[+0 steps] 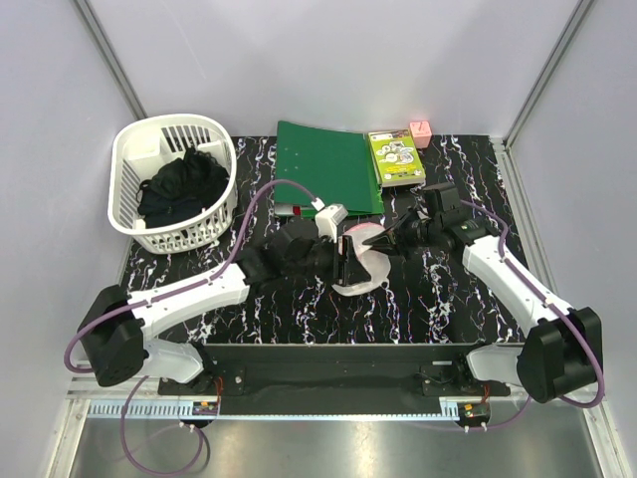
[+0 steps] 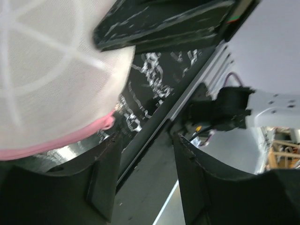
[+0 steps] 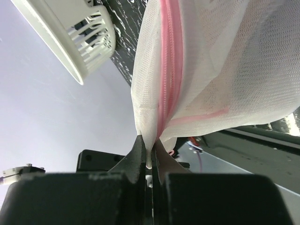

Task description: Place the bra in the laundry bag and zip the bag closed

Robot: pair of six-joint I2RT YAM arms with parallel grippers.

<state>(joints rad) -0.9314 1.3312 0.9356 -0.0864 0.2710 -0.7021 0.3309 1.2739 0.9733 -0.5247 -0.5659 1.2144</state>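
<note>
Right wrist showed my right gripper [image 3: 149,161] pinching the laundry bag [image 3: 225,70]; left gripper [image 2: 146,140] stood spread, empty. Zipping step, I judged; next needed a hold on the zipper [image 3: 168,56].

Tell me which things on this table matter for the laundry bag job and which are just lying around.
For the job: laundry bag, its edge pinched by the right fingers; bra not visible.
Lying about: white basket, black clothes in it, green folder, green booklet, small pink box.

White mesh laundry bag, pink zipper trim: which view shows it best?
Right wrist: white mesh laundry bag fills it, pink zipper sharp, right gripper pinching its edge. Top shows it small; left wrist, blurred.
</note>
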